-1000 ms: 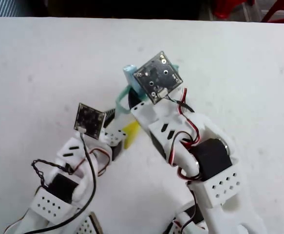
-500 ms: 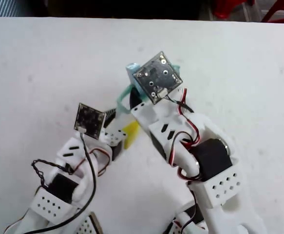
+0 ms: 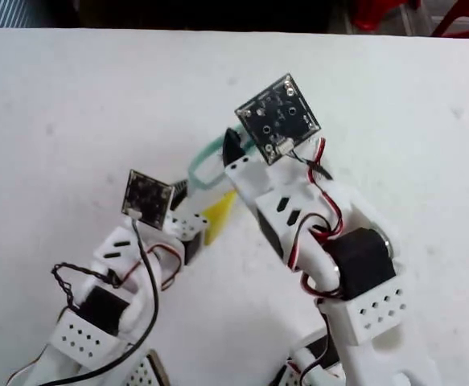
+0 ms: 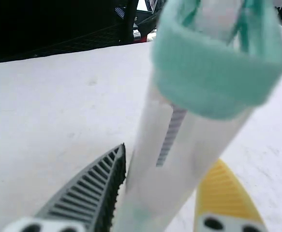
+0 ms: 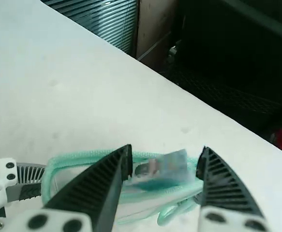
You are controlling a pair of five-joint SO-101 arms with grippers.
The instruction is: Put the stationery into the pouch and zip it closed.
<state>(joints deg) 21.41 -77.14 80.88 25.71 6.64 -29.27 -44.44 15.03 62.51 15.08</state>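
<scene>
High view: both arms meet mid-table [image 3: 73, 96]. The left claw [image 3: 207, 195] sits at the near end of the pouch [image 3: 204, 166]. The pouch's teal rim [image 3: 195, 170] loops out toward the right claw [image 3: 236, 149], which hangs just over the loop's far end. We cannot tell either claw's gap from up here.

Left wrist view: the left claw [image 4: 170, 157] is clamped on the pouch [image 4: 179, 145]. The grey finger [image 4: 90, 193] is on 1 side and the yellow finger [image 4: 223, 193] on the other, both touching the pale body. The teal rim [image 4: 213, 82] is at the far end.

Right wrist view: the right claw [image 5: 165, 152] is wide, gripping nothing, with 2 black fingers either side of the pouch [image 5: 131, 205] mouth. A light-blue stationery piece [image 5: 169, 165] lies at the teal rim [image 5: 78, 158] between them. We cannot tell if it is fully inside. The left claw [image 5: 15, 176] holds the pouch's other end.
</scene>
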